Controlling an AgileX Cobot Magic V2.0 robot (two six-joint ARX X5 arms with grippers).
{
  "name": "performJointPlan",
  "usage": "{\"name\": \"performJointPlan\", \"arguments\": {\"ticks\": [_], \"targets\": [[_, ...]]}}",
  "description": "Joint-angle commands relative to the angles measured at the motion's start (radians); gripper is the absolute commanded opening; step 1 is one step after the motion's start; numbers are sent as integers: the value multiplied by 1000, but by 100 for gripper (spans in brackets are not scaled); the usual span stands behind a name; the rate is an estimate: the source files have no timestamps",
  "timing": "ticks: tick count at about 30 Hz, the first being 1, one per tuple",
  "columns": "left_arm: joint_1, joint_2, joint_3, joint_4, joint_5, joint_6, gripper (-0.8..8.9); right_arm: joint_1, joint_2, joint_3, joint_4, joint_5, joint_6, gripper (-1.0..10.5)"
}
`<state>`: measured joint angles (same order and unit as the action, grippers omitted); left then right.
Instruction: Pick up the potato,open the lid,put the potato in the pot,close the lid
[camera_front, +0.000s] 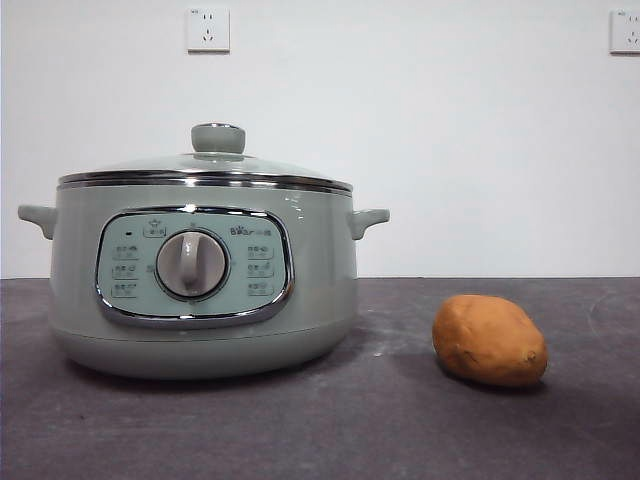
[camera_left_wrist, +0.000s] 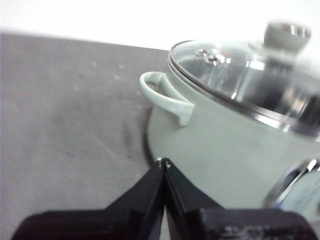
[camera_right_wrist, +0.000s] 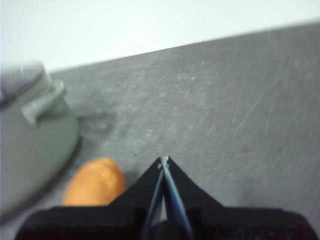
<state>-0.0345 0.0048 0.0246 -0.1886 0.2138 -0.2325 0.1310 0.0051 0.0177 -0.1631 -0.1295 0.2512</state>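
The sage-green pot (camera_front: 205, 280) stands on the dark table at the left, its glass lid (camera_front: 205, 165) resting on top with the round knob (camera_front: 218, 137) upright. To its right the orange-brown potato (camera_front: 489, 340) lies on the table, apart from the pot. Neither arm shows in the front view. My left gripper (camera_left_wrist: 163, 161) is shut and empty, close to the pot's side (camera_left_wrist: 215, 150) below a handle (camera_left_wrist: 165, 97). My right gripper (camera_right_wrist: 164, 161) is also shut and empty, above the table, with the potato (camera_right_wrist: 95, 183) just beside it and the pot (camera_right_wrist: 30, 145) farther off.
A white wall with two power sockets (camera_front: 208, 30) rises behind the table. The dark grey tabletop (camera_front: 400, 420) stretches in front of and to the right of the potato.
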Motion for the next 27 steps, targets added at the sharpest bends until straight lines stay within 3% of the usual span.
{"name": "performJointPlan", "arguments": {"ticks": [1,11,18,24,27], "targets": [[3,-3,-16,6,4,-217,-3,1,1,-11,-2,-1,264,1],[3,-3,-7,58,30,-217,-4,1,2,0,4,-4,267,-3],[3,14,90,19,25,-209,-8,1,45,105,-3,-3,262,-9],[3,115,249,-81,28,-196,-8,1,185,270,-42,-3,195,-9],[3,185,336,-116,42,-123,-7,1,276,377,-106,-3,147,-9]]}}
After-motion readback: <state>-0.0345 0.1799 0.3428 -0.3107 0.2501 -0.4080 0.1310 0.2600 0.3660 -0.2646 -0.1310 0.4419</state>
